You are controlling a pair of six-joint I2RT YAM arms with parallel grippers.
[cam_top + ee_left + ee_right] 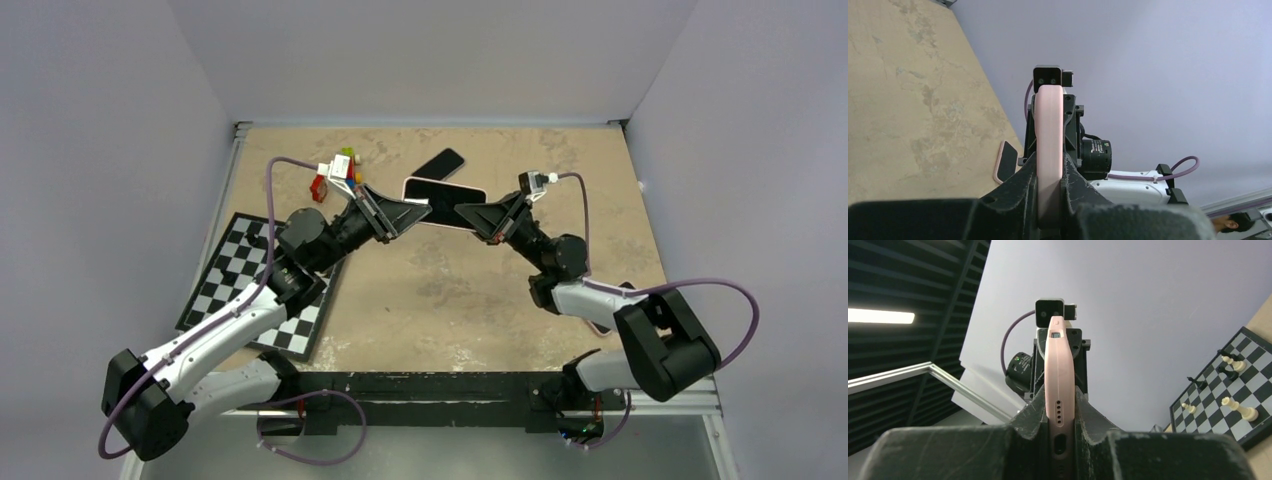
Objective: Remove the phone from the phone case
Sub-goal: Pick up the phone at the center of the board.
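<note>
A phone in a pink phone case (pixel 445 200) hangs flat above the middle of the table, held from both ends. My left gripper (pixel 418 212) is shut on its left end; in the left wrist view the pink case edge (pixel 1049 130) runs straight up from between the black fingers (pixel 1020 187) of that gripper (pixel 1049 172). My right gripper (pixel 478 215) is shut on the right end. The right wrist view shows the pink edge (pixel 1058 365) with speaker holes and a charging port, pinched in that gripper (pixel 1058 400).
A bare black phone (pixel 440 163) lies on the table behind the held one. Small coloured blocks (pixel 336 172) sit at the back left. A chessboard (pixel 255 290) with pieces (pixel 1235 407) lies on the left. Another pink-edged phone (pixel 1005 161) lies flat near the right arm.
</note>
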